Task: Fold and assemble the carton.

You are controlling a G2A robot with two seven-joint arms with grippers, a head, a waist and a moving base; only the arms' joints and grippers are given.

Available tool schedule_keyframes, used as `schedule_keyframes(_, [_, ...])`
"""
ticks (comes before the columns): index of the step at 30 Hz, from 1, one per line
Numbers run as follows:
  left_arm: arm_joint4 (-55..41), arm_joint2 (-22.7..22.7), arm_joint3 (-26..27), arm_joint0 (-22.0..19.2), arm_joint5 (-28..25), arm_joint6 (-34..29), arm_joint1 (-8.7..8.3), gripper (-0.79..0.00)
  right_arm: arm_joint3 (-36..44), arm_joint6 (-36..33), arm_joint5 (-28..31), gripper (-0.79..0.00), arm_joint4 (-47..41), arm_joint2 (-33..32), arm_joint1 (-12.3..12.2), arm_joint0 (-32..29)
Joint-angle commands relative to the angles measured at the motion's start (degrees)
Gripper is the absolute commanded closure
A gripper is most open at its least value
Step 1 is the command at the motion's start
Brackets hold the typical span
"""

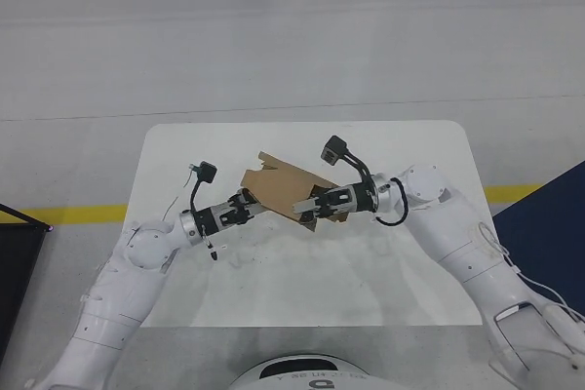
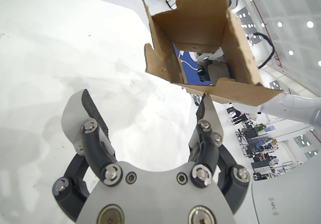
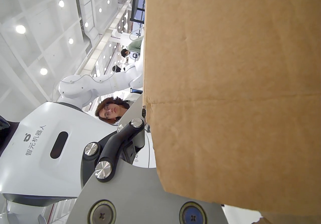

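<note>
The brown carton (image 1: 283, 183) is held up over the middle of the white table (image 1: 302, 283), opened into a tube with loose flaps. In the left wrist view I look into its open end (image 2: 200, 34). My right gripper (image 1: 308, 207) is shut on the carton's right side; one of its fingers (image 3: 135, 112) presses a broad carton panel (image 3: 225, 84) that hides the other finger. My left gripper (image 1: 246, 206) is at the carton's left end, open (image 2: 145, 99), with its fingertips just short of the lowest flap (image 2: 233, 94) and nothing between them.
The table has rounded corners, with bare surface in front of and behind the carton. A black stand (image 1: 0, 244) is on the floor off the table's left side, and a dark blue mat (image 1: 565, 214) lies off its right side.
</note>
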State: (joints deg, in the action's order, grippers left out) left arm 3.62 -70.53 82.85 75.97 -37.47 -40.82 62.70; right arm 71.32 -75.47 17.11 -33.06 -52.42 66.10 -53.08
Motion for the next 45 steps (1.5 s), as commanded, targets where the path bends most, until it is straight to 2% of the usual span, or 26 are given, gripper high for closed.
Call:
schedule_keyframes(1, [-1.8, -0.6, -0.5, 0.1, -1.0, -0.2, -0.16, -0.785, -0.2, 0.2, 0.3, 0.000, -0.2, -0.3, 0.0, 0.0])
schedule_keyframes(6, [-7.7, -3.3, -3.4, 0.6, -2.2, -0.2, -0.64, -0.785, -0.9, -2.6, 1.5, 0.000, -4.4, -2.5, -0.3, -0.7])
schedule_keyframes(10, [-11.8, -5.7, -5.1, 1.2, -3.4, -0.9, -1.13, -0.785, -1.7, -9.5, 2.2, 0.000, -10.9, -4.5, -0.6, -1.2])
schedule_keyframes(11, [-13.5, -6.7, -5.8, 1.5, -3.4, -0.9, -1.30, -0.785, 0.2, -12.2, -0.5, 0.000, -13.7, -4.4, -0.6, -1.2])
schedule_keyframes(16, [-22.8, -9.9, -8.2, 2.2, -1.3, 0.1, -1.60, -0.785, 1.3, -12.5, -0.8, 0.000, -16.0, -3.8, -0.7, -1.4])
schedule_keyframes(22, [-21.1, -11.4, -7.2, 3.1, -1.9, -0.3, -1.96, -0.785, 1.3, -12.5, -0.8, 0.000, -16.0, -3.8, -0.7, -1.4])
schedule_keyframes(24, [-21.2, -11.4, -6.5, 3.5, -1.9, -0.4, -1.99, -0.785, 2.2, -11.9, -4.5, 0.000, -19.4, -3.0, -0.4, -2.7])
schedule_keyframes(27, [-20.9, -11.4, -5.6, 3.9, -2.2, -0.9, -2.03, -0.785, 1.9, -12.5, -6.3, 0.000, -23.3, -2.7, -0.1, -2.8])
schedule_keyframes(29, [-20.3, -11.4, -5.3, 4.1, -2.5, -1.1, -2.09, -0.785, 2.1, -12.5, -9.7, 0.000, -29.2, -1.6, 0.3, -3.1])
schedule_keyframes(36, [-20.6, -11.5, -4.5, 4.6, -2.7, -1.8, -2.20, -0.785, 1.4, -12.5, -33.0, 0.000, -51.5, 3.2, 1.3, -2.9])
schedule_keyframes(42, [-20.6, -11.2, -2.8, 5.1, -2.3, -2.5, -2.27, -0.785, -5.8, -12.5, -33.4, 0.000, -57.7, 10.2, 2.5, 0.6])
schedule_keyframes(45, [-20.7, -11.3, -1.3, 5.6, -1.5, -3.1, -2.38, -0.785, -6.7, -12.5, -33.4, 0.000, -59.8, 11.8, 2.9, 1.6])
